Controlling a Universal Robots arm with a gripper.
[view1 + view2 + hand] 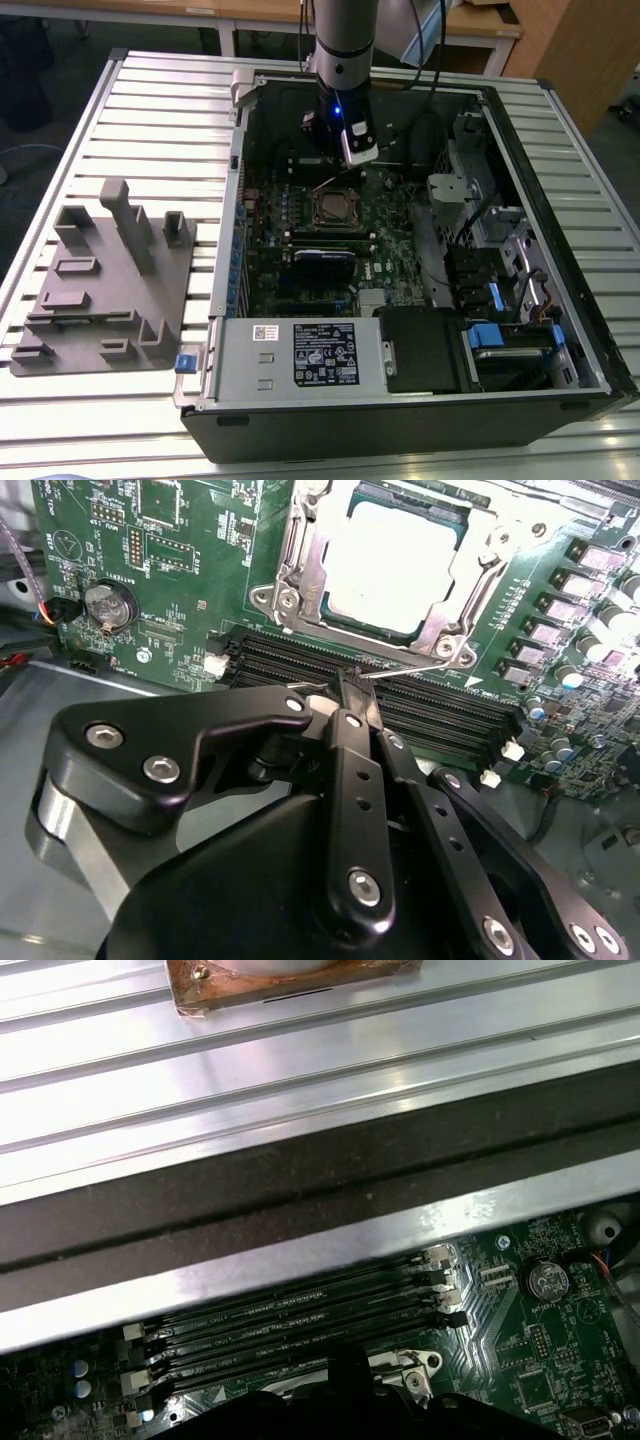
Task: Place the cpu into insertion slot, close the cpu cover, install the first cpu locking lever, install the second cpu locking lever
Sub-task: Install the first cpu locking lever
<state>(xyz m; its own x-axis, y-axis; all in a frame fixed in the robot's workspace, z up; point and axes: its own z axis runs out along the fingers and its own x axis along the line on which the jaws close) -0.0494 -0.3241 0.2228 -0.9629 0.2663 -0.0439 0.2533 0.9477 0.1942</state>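
Hand (352, 683) pressed together in the second wrist view, tips at a thin locking lever (420, 669) beside the memory slots (440, 715); can't tell if it's pinched. cpu (400, 565) sits in the insertion slot (447, 645), cpu cover (310, 575) flat over it. Exterior view: hand hangs inside the open computer case (520, 200), near the slot; case stands on the slatted tabletop (150, 110). First wrist view: memory slots, case wall, tabletop.

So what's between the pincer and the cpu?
In the second wrist view: a thin metal lever at the pincer tip, then the edge of the cpu cover, before the cpu.
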